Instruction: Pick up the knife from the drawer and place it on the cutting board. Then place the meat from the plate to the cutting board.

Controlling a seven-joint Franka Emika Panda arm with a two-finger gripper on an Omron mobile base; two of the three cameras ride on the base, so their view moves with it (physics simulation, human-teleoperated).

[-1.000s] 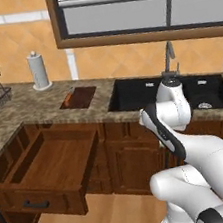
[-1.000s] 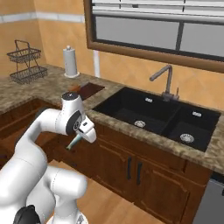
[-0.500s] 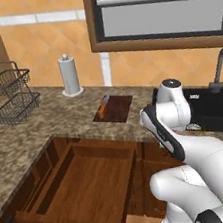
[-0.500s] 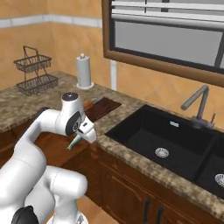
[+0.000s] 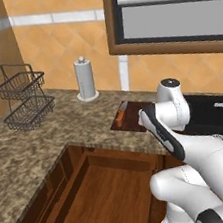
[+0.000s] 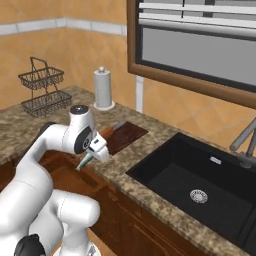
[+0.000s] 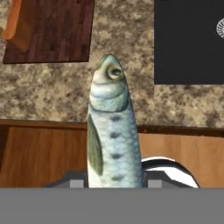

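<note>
My gripper (image 6: 95, 149) is shut on the meat, a silvery-green fish (image 7: 110, 131), whose head points away from the hand. The fish (image 6: 84, 161) hangs over the counter's front edge, above the open drawer (image 5: 103, 198). Just beyond it lies the cutting board (image 7: 61, 33), dark reddish-brown, on the granite counter. The knife (image 5: 121, 115) rests on the board's left side; its orange-brown handle (image 7: 19, 24) shows in the hand view. In the left base view my own arm hides the gripper. The plate is out of view.
The black sink (image 6: 200, 180) with its faucet (image 6: 244, 145) lies right of the board. A paper towel roll (image 5: 85, 79) and a two-tier wire basket (image 5: 24, 98) stand at the back left of the counter. A window sits above.
The whole scene has shifted right and grown larger in both base views, so the base has moved toward the board. The arm holds its pose with the fish.
</note>
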